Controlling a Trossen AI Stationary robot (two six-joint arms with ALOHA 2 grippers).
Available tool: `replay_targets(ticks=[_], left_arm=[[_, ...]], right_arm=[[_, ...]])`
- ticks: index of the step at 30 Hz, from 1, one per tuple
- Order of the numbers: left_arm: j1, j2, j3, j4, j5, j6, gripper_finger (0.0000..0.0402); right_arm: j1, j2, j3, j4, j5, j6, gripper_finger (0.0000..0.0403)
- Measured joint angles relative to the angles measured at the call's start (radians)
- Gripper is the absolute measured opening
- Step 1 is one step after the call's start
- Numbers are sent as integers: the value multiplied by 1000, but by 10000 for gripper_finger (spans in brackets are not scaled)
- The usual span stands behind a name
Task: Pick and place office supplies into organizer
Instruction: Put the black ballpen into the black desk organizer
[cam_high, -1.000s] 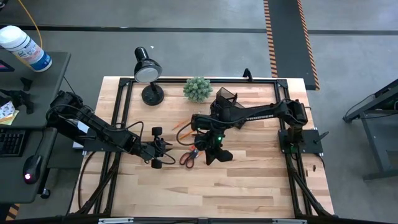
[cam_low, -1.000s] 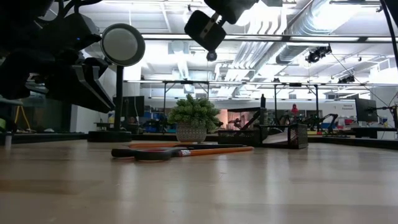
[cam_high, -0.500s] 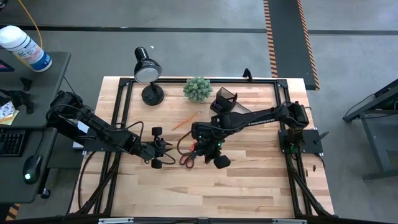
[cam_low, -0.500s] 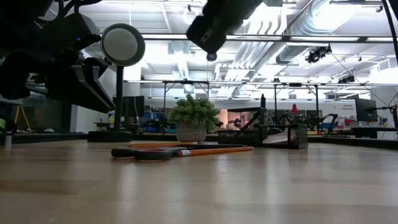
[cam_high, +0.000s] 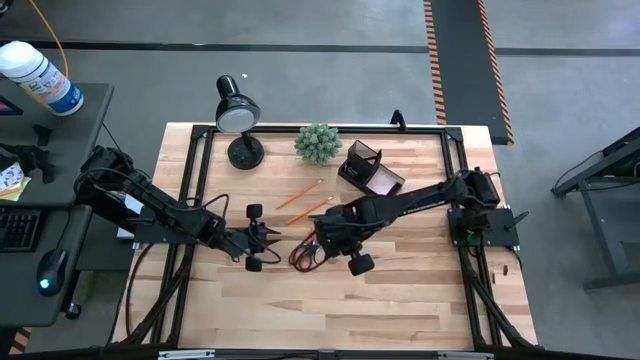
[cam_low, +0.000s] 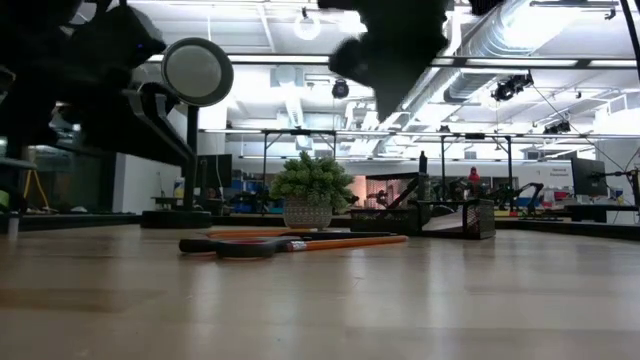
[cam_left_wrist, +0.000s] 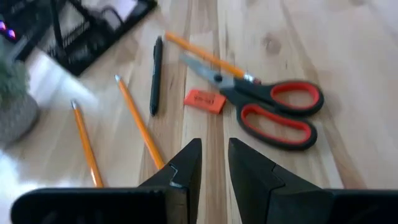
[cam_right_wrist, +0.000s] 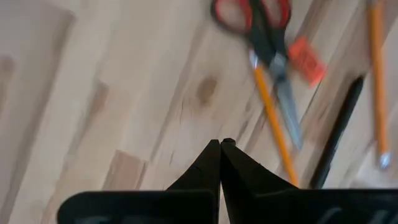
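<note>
Right fingers (cam_right_wrist: 220, 144) pressed together, empty, hovering over tabletop (cam_high: 400, 300) just beside red-and-black-handled scissors (cam_left_wrist: 273, 109). Left fingers (cam_left_wrist: 214, 163) narrowly parted, empty, at scissors' nine o'clock. Pick step apparently unstarted; next: spread, descend, grip scissors, carry toward organizer (cam_high: 368, 170) at one o'clock.

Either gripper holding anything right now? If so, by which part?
Nothing held. The left gripper hovers with a narrow empty gap, short of the scissors. The right gripper is shut on nothing above bare table.
</note>
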Motion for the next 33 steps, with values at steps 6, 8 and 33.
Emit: replay_targets(ticks=[6,8,33], left_arm=[[1,0,0,104,-16,85,67],[7,0,0,120,-27,88,67],[249,91,127,273,265,278,67]], right_arm=[[16,0,-176,49,51,59,1],[24,0,-236,63,103,90,1],[183,-464,-649,500,327,290,0]])
